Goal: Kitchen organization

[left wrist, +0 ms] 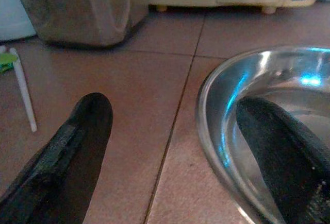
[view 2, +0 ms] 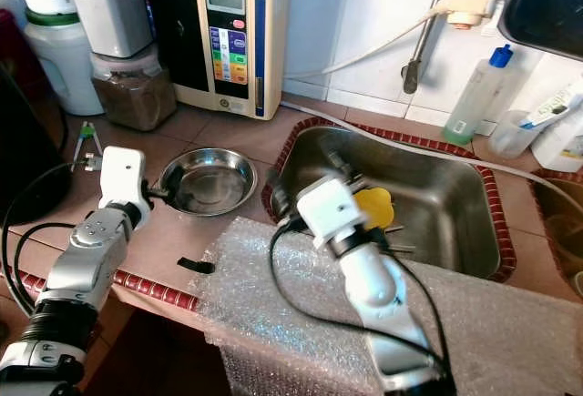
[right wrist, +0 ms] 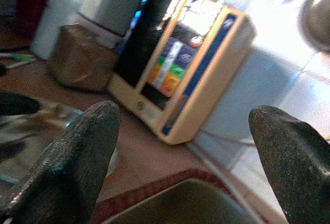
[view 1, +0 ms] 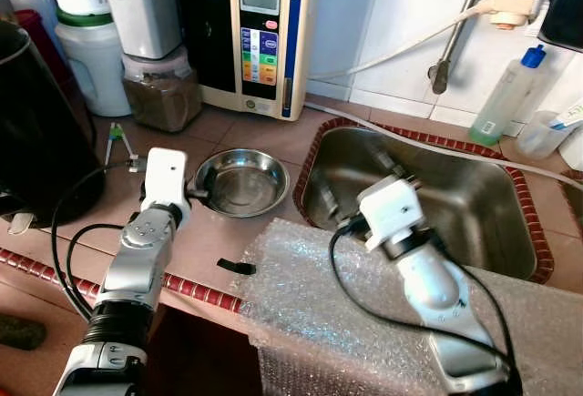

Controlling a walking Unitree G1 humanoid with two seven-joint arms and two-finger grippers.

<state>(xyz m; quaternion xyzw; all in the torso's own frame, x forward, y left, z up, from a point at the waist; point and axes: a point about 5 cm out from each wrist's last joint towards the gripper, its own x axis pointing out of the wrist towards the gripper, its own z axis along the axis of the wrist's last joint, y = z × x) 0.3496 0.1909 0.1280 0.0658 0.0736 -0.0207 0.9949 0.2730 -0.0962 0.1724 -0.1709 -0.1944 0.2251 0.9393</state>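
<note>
A round steel bowl point(view 1: 241, 180) sits empty on the brown tiled counter, just left of the steel sink point(view 1: 474, 205). My left gripper point(left wrist: 172, 105) is open and low at the bowl's left rim. One of its fingers point(left wrist: 283, 147) reaches inside the bowl and the other lies outside on the tile. My right gripper point(right wrist: 186, 110) is open with nothing between its fingers, and it hovers over the sink's left end point(view 1: 355, 191). A yellow item point(view 2: 373, 205) lies in the sink behind the right wrist.
Bubble wrap point(view 1: 310, 296) drapes over the counter's front edge under the right arm. A water ionizer point(view 1: 260, 32), a jar of brown powder point(view 1: 164, 86) and white jugs stand at the back. A black appliance point(view 1: 36, 132) is at the left, and a blue-capped bottle point(view 1: 510, 96) behind the sink.
</note>
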